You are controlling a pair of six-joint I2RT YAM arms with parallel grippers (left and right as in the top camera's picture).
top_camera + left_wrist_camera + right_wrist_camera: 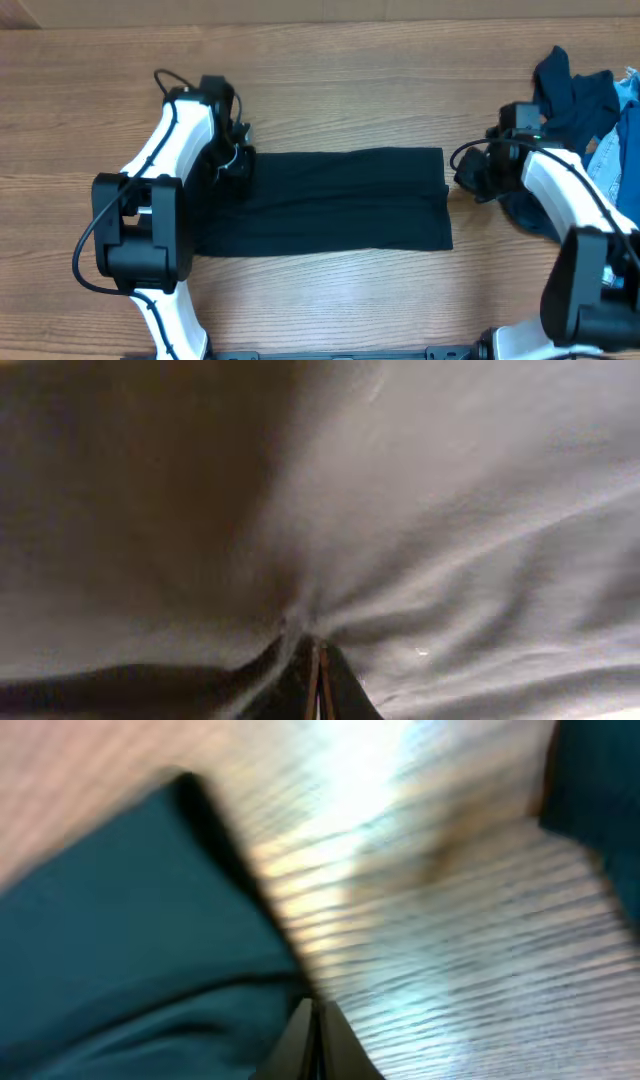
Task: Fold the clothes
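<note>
The near-black navy T-shirt [330, 200] lies as a long flat rectangle across the middle of the wooden table. My left gripper [238, 160] sits on its upper left corner. In the left wrist view the fingers [318, 665] are shut and the shirt fabric [450, 510] puckers into them. My right gripper [462, 180] is just off the shirt's right edge. In the blurred right wrist view its fingers [312, 1020] are shut at the fabric's border [120, 940], over bare wood; I see no cloth between them.
A rumpled dark blue garment [570, 95] and pale blue denim [612, 150] are piled at the table's far right, beside and under the right arm. Dark fabric also shows at the top right of the right wrist view [595, 780].
</note>
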